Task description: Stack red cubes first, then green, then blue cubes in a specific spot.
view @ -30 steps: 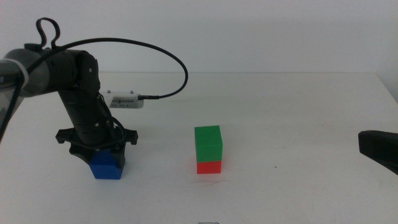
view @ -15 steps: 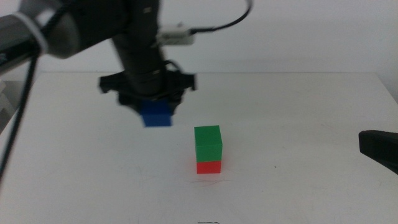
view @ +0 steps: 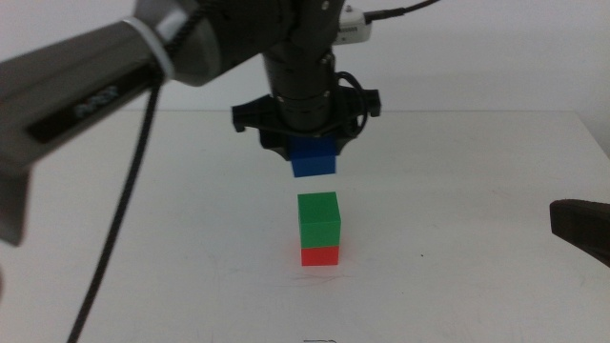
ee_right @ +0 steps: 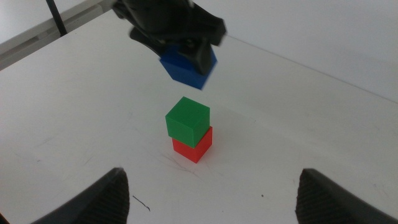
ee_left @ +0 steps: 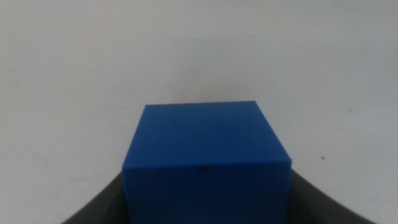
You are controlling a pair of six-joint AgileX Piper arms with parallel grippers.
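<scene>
Gripping the blue cube (view: 314,158) between its two dark jaws, the left pincer (view: 307,143) hangs in the air just above the green cube (view: 319,218), with clear daylight between the two. The left wrist view shows the blue cube (ee_left: 207,155) filling the space between the jaws, seated squarely and level, faces flat to the pads; that hold looks chosen so the cube can go down flat on the face below. It sits a touch off to the left of the stack's axis in the middle view, so some small sideways trim seems needed before lowering.

Below, the green cube rests directly on the red cube (view: 321,255), edges roughly flush, the pair standing on bare white tabletop (view: 457,191) at the unmarked stacking spot. Red and green are in order; blue is the last layer and not yet placed.

The right pincer (view: 581,227) waits high at the right edge, jaws spread wide apart and holding nothing, well apart from the stack.

No containers in view.
</scene>
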